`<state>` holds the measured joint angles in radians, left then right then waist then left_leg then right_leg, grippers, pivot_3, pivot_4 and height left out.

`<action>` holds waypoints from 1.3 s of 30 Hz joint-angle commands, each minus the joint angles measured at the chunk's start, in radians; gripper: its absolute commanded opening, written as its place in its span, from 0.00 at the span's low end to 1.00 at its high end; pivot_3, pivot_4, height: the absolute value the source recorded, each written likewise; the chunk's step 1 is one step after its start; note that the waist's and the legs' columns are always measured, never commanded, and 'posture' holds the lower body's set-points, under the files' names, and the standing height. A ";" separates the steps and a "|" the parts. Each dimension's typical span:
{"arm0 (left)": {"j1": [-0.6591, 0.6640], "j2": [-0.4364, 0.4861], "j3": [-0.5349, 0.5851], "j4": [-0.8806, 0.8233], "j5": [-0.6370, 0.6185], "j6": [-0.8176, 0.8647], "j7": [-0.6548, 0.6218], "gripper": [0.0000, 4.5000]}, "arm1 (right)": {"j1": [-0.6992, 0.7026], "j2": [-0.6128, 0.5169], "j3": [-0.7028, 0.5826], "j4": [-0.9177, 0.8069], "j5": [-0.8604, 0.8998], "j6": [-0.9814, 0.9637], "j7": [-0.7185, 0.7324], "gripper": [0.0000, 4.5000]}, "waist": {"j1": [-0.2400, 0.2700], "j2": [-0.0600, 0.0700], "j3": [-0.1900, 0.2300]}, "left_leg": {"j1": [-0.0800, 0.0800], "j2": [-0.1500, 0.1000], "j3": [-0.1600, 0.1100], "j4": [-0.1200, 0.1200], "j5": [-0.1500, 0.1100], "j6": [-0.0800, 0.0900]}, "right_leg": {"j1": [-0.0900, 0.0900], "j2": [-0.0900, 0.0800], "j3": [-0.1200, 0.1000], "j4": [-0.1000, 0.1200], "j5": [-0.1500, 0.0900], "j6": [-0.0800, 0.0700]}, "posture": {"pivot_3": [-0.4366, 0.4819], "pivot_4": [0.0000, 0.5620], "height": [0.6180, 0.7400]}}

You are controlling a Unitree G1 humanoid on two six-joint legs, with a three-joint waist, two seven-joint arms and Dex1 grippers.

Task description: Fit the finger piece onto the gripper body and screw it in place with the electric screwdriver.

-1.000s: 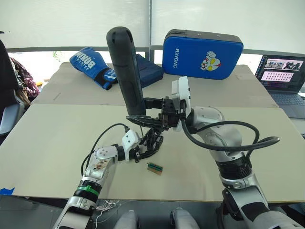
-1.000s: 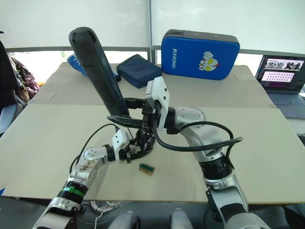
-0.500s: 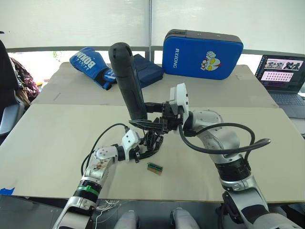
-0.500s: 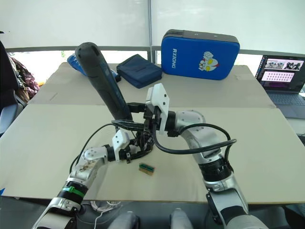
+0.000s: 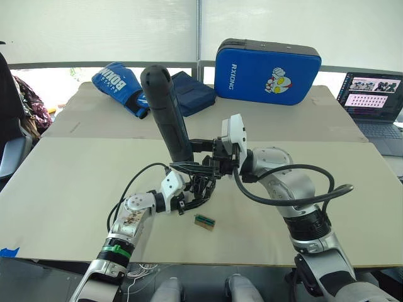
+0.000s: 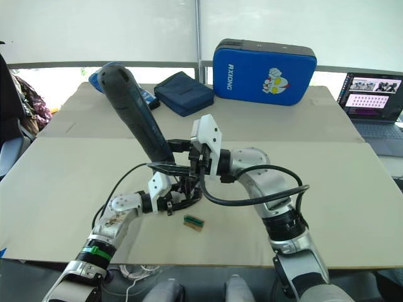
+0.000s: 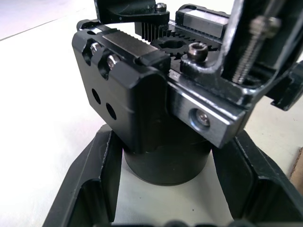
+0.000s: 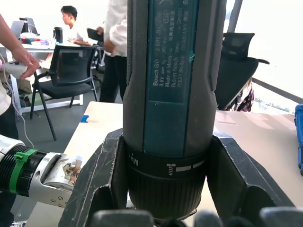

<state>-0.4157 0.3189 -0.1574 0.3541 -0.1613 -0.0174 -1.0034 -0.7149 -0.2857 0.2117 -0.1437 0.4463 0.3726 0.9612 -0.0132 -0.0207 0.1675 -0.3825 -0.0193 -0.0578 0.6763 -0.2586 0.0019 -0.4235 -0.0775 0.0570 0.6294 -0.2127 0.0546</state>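
Right in the middle of the tabletop (image 5: 75,182), the left end effector (image 5: 186,202) is clenched around the rounded base of the gripper body (image 5: 200,189), pinning it upright on the surface; the left wrist view shows the two fingers (image 7: 90,175) hugging that base on either side. Above it the right end effector (image 5: 192,157) is grasping the electric screwdriver (image 5: 167,110) low down near the collar, the tool tilted with its rounded end up and leaning away, its tip pointing down at the mechanism. The bit itself I cannot make out among the metal parts, nor the finger piece for certain. A small green-and-brown block (image 5: 204,221) lies just beside the body, nearer the robot. That screwdriver looks top-heavy and stiff with a smooth casing, so a low hold near the collar seems right to steady the tip. The body looks rigid and dense; holding it by the round base should leave the screw holes on top free.
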 commanded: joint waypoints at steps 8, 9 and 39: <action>0.044 0.000 -0.055 0.014 0.017 0.041 -0.034 0.50 | -0.037 0.009 -0.027 -0.062 0.039 0.007 0.000 0.43 | 0.000 0.000 0.000 | 0.000 0.000 0.000 0.000 0.000 0.000 | 0.000 0.000 0.000 0.000 0.000 0.000 | 0.48 0.27 1.00; 0.044 0.000 -0.055 0.014 0.016 0.041 -0.035 0.50 | -0.039 0.008 -0.027 -0.064 0.041 0.009 0.001 0.43 | 0.000 0.000 0.000 | 0.000 0.000 0.000 0.000 0.000 0.000 | 0.000 0.000 0.000 0.000 0.000 0.000 | 0.48 0.27 1.00; 0.059 0.000 -0.060 -0.008 0.018 0.053 -0.035 0.50 | -0.042 -0.005 -0.017 -0.063 0.030 0.048 0.005 0.43 | -0.001 0.000 0.000 | 0.000 0.000 0.000 0.000 0.000 0.000 | 0.000 0.000 0.000 0.000 0.000 0.000 | 0.48 0.27 1.00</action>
<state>-0.3917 0.3188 -0.1583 0.3217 -0.1613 -0.0090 -1.0039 -0.7349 -0.2964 0.2153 -0.1613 0.4543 0.4279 0.9662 -0.0140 -0.0206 0.1675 -0.3824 -0.0192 -0.0579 0.6761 -0.2587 0.0019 -0.4236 -0.0775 0.0571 0.6293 -0.2127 0.0546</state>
